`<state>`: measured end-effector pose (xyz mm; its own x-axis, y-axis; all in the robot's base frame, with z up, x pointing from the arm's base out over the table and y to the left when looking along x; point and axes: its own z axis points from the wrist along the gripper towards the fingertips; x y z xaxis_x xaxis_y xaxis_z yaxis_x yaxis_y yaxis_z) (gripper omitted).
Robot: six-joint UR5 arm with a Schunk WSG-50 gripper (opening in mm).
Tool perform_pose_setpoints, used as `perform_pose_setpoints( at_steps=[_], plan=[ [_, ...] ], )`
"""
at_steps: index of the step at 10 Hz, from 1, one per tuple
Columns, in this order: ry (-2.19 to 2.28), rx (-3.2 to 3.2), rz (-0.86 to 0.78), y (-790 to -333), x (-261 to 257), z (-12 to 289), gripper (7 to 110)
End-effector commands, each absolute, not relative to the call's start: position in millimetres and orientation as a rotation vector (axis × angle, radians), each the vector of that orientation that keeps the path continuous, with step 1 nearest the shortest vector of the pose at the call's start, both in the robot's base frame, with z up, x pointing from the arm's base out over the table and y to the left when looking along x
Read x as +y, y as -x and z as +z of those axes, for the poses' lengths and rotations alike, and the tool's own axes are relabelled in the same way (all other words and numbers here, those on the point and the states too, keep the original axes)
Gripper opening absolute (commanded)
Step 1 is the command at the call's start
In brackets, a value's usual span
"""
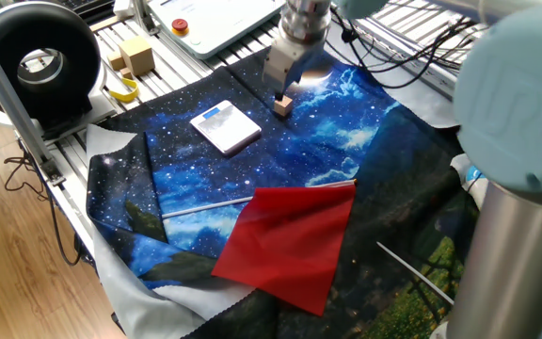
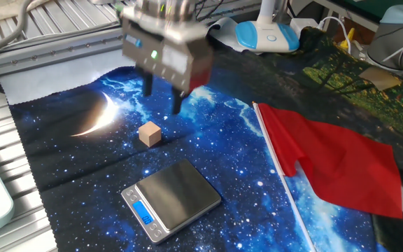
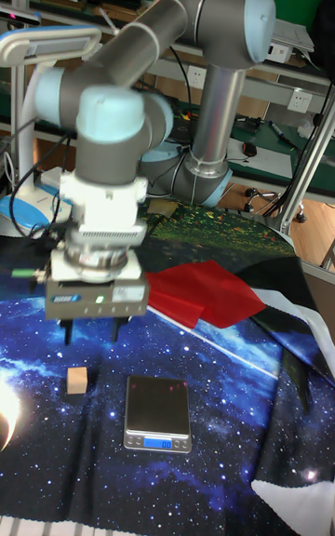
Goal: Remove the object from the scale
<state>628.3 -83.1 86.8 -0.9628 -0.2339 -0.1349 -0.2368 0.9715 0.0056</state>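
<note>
The tall fixed view looks at the gripper head-on and shows both dark fingers hanging apart with nothing between them. It also shows the whole grey arm bending down from its base behind, with the wrist pointing straight down. The other fixed view shows the gripper blurred, fingers spread and empty. In one fixed view the fingers are too small to judge, but that view takes in things the other two leave out: a pale wooden block and a white panel with a red button off past the gripper.

The small wooden cube lies on the starry blue cloth just below the fingertips and a little to one side, not touching them. The scale sits nearer the camera than the gripper, apart from the cube, its plate bare. A red cloth lies well off to the side.
</note>
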Motion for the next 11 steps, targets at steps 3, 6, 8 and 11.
perform_pose_setpoints(
  at_steps=[3,6,8,11],
  plan=[
    [0.283,2.973,-0.112,-597,-81,151,44],
    [0.164,2.971,-0.105,-575,-58,180,44],
    [0.128,2.971,-0.104,-561,-47,186,44],
    [0.093,2.964,0.009,-548,-24,190,7]
  ],
)
